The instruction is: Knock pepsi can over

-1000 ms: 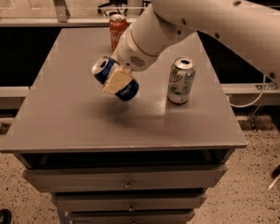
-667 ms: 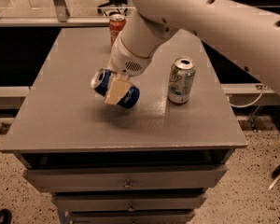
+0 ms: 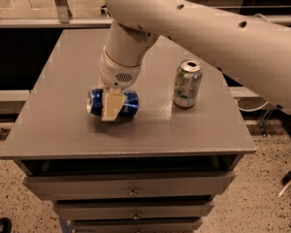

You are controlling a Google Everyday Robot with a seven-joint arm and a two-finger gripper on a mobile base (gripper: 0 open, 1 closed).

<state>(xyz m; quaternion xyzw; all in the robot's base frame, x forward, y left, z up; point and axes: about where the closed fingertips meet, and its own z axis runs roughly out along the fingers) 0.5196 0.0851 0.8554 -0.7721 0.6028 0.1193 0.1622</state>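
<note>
The pepsi can [image 3: 129,103] is dark blue and lies on its side on the grey table [image 3: 58,130], left of centre, its silver top facing left. My gripper [image 3: 111,109] reaches down from the large white arm [image 3: 194,28] and is opening around the can's middle. One cream finger [image 3: 112,106] crosses the front of the can; the other finger is hidden behind it. The can rests at the table surface.
A silver-and-green can [image 3: 187,84] stands upright to the right of the pepsi can, about a can's length away. The table is the top of a drawer cabinet [image 3: 131,191]. A speckled floor lies around it.
The gripper has moved down and to the left with the pepsi can. The can went from tilted above the table to lying flat on it. The red can at the back is now hidden by the arm.
</note>
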